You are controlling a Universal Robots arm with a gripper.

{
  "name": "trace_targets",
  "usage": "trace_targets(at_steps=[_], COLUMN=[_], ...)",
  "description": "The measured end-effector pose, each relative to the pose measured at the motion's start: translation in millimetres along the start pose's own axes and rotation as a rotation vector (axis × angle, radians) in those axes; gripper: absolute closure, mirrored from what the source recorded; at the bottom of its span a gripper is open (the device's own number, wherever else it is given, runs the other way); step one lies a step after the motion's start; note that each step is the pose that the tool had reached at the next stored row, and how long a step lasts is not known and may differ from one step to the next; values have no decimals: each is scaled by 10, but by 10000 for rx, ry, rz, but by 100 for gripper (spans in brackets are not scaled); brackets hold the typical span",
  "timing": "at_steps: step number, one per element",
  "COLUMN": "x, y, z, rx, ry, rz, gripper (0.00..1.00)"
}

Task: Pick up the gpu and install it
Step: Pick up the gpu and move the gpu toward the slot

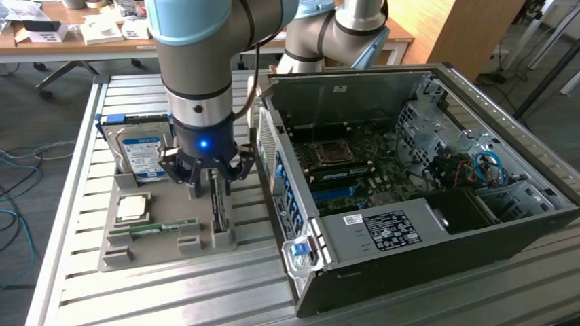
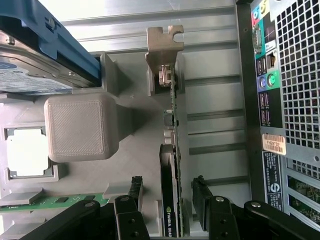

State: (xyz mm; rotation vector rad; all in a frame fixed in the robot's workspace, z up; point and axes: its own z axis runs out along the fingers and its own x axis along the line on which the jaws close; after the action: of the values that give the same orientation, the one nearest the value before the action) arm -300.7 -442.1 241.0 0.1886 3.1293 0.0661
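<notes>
The gpu stands on its long edge in a slot of the grey holder tray, a thin dark card with its metal bracket at one end. My gripper hangs straight above it, open. In the wrist view the card's edge runs between my two black fingers, which sit on either side of it with a gap on each side. My gripper holds nothing. The open computer case with its motherboard lies to the exterior view's right.
The tray also holds a silver hard drive in a blue frame, a processor chip and a green memory stick. The case's rear panel stands close beside the gpu. Everything rests on a slatted metal table.
</notes>
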Motion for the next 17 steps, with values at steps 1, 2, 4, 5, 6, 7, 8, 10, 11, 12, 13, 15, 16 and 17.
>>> trace_targets(at_steps=[1, 2, 4, 5, 6, 7, 8, 10, 11, 12, 13, 15, 16, 17], x=[0, 0, 0, 0, 0, 0, 0, 0, 0, 0, 0, 0, 1, 1], y=[0, -1, -1, -1, -1, -1, -1, -2, -2, -3, -3, -3, -3, -3], z=[7, 12, 20, 24, 29, 33, 39, 51, 57, 62, 67, 75, 74, 74], rx=[0, 0, 0, 0, -1, -1, -1, 0, -1, 0, -1, 1, 1, 2], ry=[0, 0, 0, 0, -1, -1, -1, 0, -1, -1, -1, 1, 1, 1], rz=[0, 0, 0, 1, 0, 0, 0, 0, 0, 0, 0, 0, 1, 0], gripper=[47, 47, 47, 47, 47, 47, 47, 47, 47, 47, 47, 47, 47, 47])
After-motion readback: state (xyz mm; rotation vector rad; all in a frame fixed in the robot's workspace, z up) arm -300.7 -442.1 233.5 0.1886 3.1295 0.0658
